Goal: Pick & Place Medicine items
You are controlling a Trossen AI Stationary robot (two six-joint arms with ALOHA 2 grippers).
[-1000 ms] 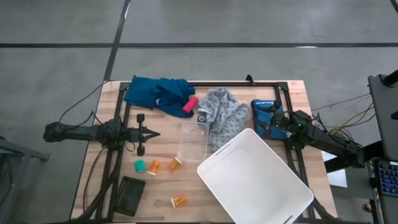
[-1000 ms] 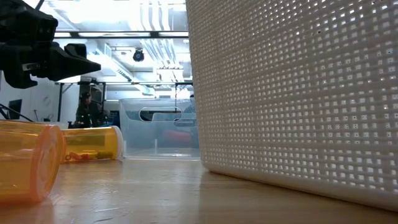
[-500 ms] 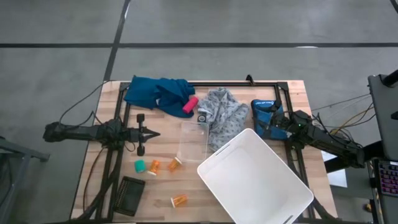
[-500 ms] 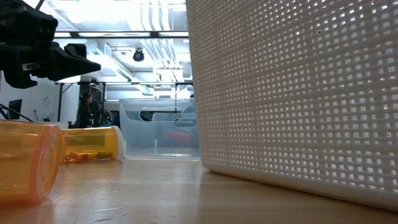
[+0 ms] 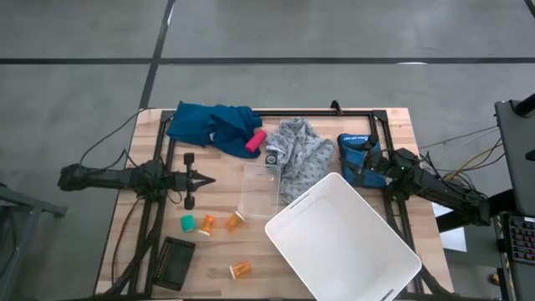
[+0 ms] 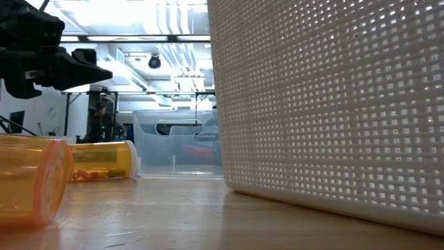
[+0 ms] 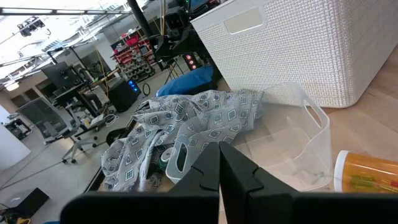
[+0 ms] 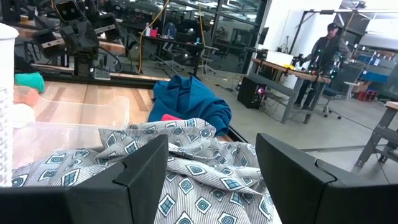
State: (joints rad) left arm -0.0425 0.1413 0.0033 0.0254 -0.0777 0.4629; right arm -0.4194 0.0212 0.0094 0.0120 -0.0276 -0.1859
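1. From above, the wooden worktop point(image 5: 125, 209) is carrying three orange pill bottles: one point(image 5: 207, 223) is lying just beside a small teal cap point(image 5: 189, 222), a second point(image 5: 235, 221) is lying near it by the clear plastic bin point(image 5: 260, 191), and a third point(image 5: 241, 269) is lying apart at the near edge, close to a black ridged block point(image 5: 175, 262). The white basket point(image 5: 343, 242) is sitting tilted at the right. A blue cloth point(image 5: 209, 125), a pink item point(image 5: 256, 141) and a grey patterned cloth point(image 5: 299, 155) are lying along the far side. The left gripper point(image 5: 203, 179) is hovering left of the clear bin with its fingers pressed together. The right gripper point(image 5: 358, 171) is sitting at a blue pouch point(image 5: 358, 150) beside the grey cloth.

2. At worktop level, two of the orange pill bottles are lying on their sides, one close up point(image 6: 31, 179) and one farther back point(image 6: 103, 161), just before the clear bin point(image 6: 177, 142). The white basket's mesh wall point(image 6: 326, 111) is filling the right. The left gripper point(image 6: 97, 72) is hanging above the bottles.

3. From the left wrist, the closed fingers point(image 7: 239, 171) are pointing at the clear bin point(image 7: 292, 130), with one orange bottle point(image 7: 367, 174) lying beside it, the grey cloth point(image 7: 186, 121) behind and the white basket point(image 7: 292, 43) beyond.

4. From the right wrist, the spread fingers point(image 8: 146, 171) are holding nothing above the grey cloth point(image 8: 205, 180); the blue cloth point(image 8: 189, 102) is lying beyond it, and a person point(image 8: 324, 53) is standing in the room behind.
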